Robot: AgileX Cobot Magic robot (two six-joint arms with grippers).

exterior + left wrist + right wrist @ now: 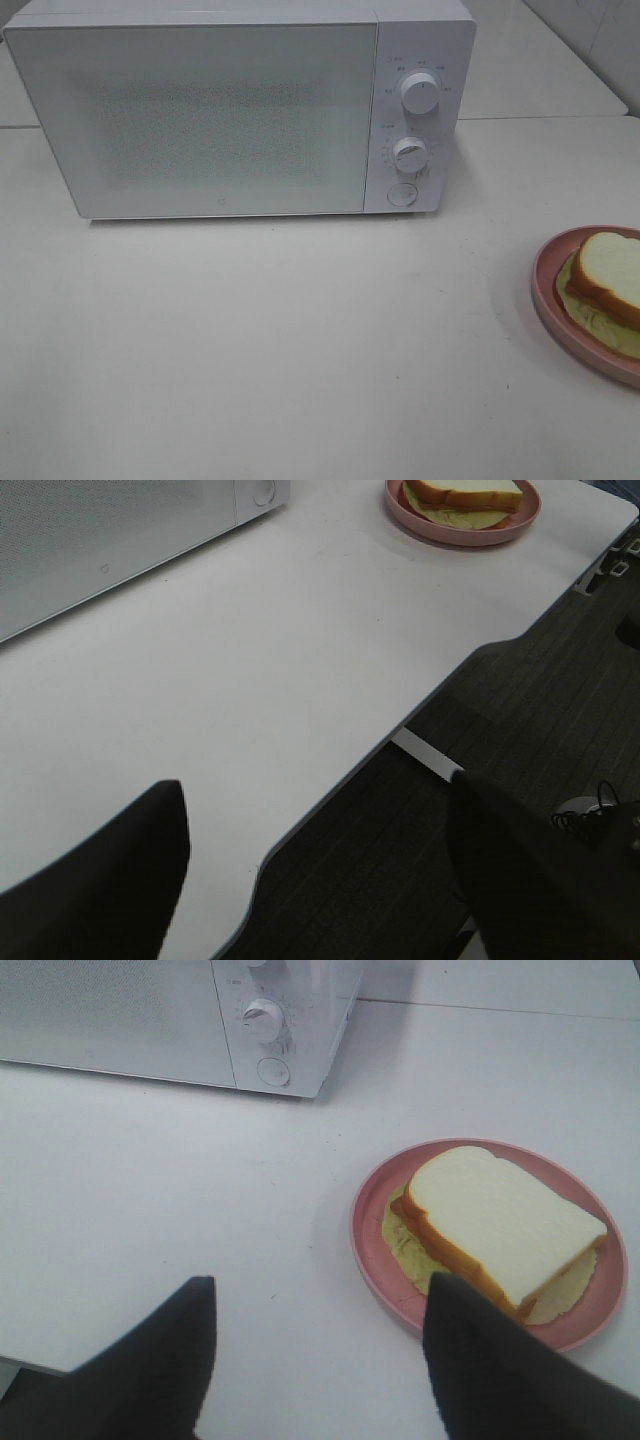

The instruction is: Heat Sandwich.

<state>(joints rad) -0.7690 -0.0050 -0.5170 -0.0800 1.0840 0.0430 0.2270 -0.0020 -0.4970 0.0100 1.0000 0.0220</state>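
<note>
The sandwich (610, 275), white bread with brown crust over a pale yellow-green layer, lies on a round pink plate (550, 300) at the table's right edge. It also shows in the right wrist view as the sandwich (500, 1225) on the plate (375, 1250), and far off in the left wrist view as the sandwich (462, 498). The white microwave (240, 110) stands at the back with its door closed. My right gripper (315, 1360) hangs open just short of the plate. My left gripper (320, 870) is open over the table's front edge. Neither arm appears in the exterior high view.
Two dials (420, 92) and a round button (402, 194) sit on the microwave's right panel. The table's curved front edge (400, 730) drops to dark carpet (520, 700). A tiled wall edge shows at the back right.
</note>
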